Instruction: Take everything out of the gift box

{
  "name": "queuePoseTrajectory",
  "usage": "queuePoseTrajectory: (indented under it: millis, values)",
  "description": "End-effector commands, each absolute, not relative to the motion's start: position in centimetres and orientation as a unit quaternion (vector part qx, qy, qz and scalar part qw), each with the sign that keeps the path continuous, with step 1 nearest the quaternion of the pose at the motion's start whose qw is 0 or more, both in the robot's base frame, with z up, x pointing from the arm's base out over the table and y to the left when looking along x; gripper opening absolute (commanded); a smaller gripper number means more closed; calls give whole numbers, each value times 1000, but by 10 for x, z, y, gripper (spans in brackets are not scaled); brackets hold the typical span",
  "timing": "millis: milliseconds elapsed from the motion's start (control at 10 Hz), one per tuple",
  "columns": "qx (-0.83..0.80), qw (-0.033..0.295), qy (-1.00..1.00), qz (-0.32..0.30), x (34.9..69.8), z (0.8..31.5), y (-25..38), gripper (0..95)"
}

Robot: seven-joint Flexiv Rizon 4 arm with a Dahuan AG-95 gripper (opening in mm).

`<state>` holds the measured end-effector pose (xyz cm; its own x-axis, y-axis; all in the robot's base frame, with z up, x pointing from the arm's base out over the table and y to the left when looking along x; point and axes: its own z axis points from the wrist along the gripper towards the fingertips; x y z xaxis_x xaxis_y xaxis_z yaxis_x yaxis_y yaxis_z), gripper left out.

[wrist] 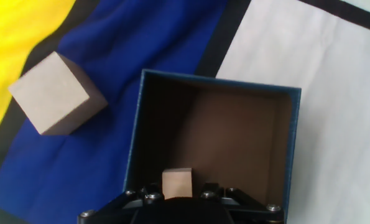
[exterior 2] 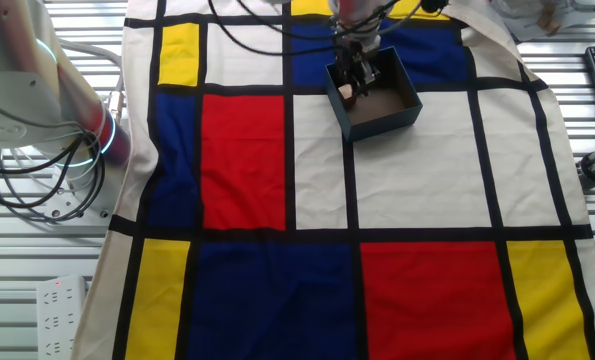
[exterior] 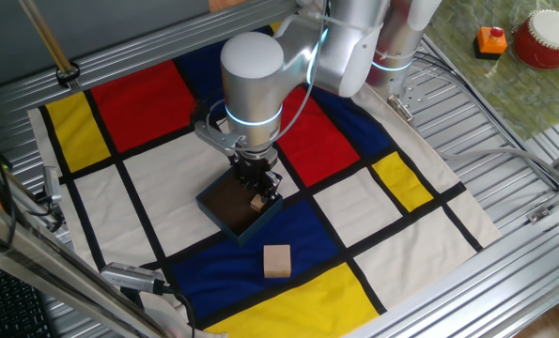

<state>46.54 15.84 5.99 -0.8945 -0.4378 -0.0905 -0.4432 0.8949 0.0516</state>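
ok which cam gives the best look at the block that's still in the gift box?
Hand view: the block in the box sits unobstructed at the near wall of the gift box, between the fingers of the hand. One fixed view shows only a tan sliver beside the fingers. The other fixed view shows a small speck under the hand.

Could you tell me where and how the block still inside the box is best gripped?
Grip the block on two opposite flat side faces, coming straight down through the box's open top. It sits near one wall, so probably align the claw fingers parallel to that wall.
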Motion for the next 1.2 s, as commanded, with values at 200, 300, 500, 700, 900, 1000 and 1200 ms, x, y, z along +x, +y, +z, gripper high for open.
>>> queuePoseTrajectory:
  millis: [200, 300, 500, 700, 900, 1000, 1200]
  values:
    - [-215, 38, 975, 39, 465, 57, 157, 380]
    - [-216, 38, 975, 40, 465, 56, 157, 380]
    - [-216, 40, 975, 43, 463, 53, 157, 380]
    - [-215, 43, 974, 51, 460, 50, 157, 380]
    - [-213, 48, 974, 56, 458, 45, 160, 380]
    - [-211, 49, 975, 58, 458, 43, 161, 380]
    - [-209, 51, 975, 61, 458, 39, 163, 380]
